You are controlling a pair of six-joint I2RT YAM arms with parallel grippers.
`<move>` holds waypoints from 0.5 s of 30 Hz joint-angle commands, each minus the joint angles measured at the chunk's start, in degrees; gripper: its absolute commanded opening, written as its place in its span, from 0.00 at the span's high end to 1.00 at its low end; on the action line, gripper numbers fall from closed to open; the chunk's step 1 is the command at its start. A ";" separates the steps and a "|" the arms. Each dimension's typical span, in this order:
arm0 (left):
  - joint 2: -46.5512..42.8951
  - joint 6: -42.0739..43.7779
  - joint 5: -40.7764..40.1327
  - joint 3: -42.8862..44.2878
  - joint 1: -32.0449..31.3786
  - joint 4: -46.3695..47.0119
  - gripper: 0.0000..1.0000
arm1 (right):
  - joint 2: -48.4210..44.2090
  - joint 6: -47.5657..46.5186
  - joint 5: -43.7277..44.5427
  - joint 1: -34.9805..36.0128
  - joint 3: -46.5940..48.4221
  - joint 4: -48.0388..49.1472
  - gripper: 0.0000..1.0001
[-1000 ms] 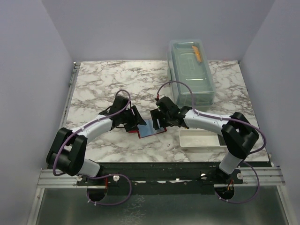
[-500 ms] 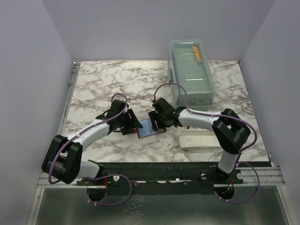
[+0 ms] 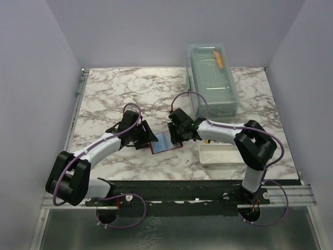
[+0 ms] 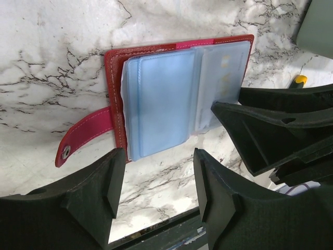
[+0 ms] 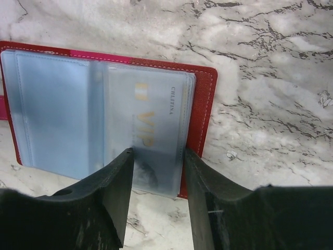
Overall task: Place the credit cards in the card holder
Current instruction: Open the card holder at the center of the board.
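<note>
Right wrist: VIP card [image 5: 156,120] seated in card holder [image 5: 205,104] sleeve, lower edge apparently protruding; final push judged outstanding. Right gripper [image 5: 157,156] parted, empty; left gripper [image 4: 158,156] likewise.

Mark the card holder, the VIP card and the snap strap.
card holder [image 4: 113,83]: left wrist view, red cover edge.
VIP card [image 5: 156,120]: right wrist view, card face near lettering.
snap strap [image 4: 86,134]: left wrist view, strap middle.

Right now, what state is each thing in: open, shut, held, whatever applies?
Card holder: open, lying flat, strap unsnapped.
VIP card: apparently tucked into the holder.
Clear box: lid on.
Left hand: open, holding nothing.
Right hand: open, over the card.
</note>
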 commanded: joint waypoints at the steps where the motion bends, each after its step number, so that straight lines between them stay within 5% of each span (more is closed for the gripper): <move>1: -1.31 0.96 -1.44 -0.69 0.69 -0.29 0.40 | 1.29 0.30 0.03 0.46 1.49 -0.99 0.57; 9: -1.77 1.83 1.09 -0.78 2.62 -0.78 0.41 | 1.32 1.36 -4.14 0.99 4.14 -0.47 0.61; 15: -0.88 1.77 4.95 0.14 2.66 -0.46 0.42 | -2.16 2.58 -5.61 0.99 3.72 -1.05 0.32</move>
